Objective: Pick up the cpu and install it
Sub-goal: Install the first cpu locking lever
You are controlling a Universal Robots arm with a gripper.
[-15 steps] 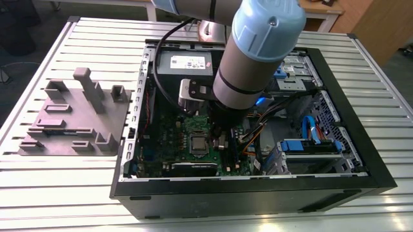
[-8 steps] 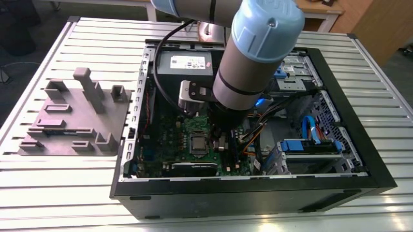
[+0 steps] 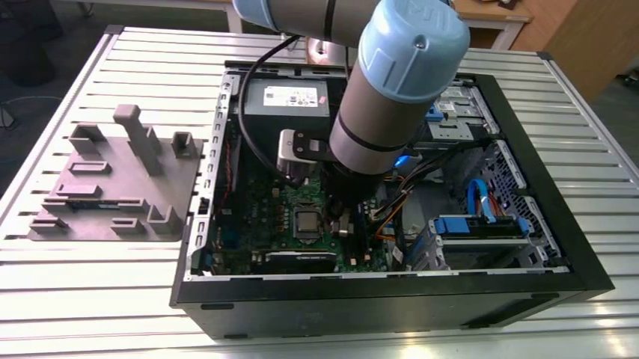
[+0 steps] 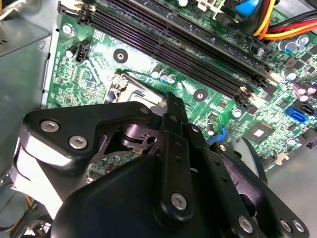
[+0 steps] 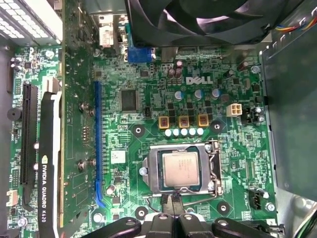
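Cpu (image 5: 181,168) seated in socket (image 5: 148,171) on green motherboard (image 5: 148,84), closed empty fingers (image 5: 172,203) poised just beside it

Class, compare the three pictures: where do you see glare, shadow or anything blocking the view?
In the first wrist view the cpu has a soft sheen on its metal top, evenly lit. In the second wrist view the dark hand blocks much of the motherboard. In the exterior view the arm overhangs and shades the case interior.
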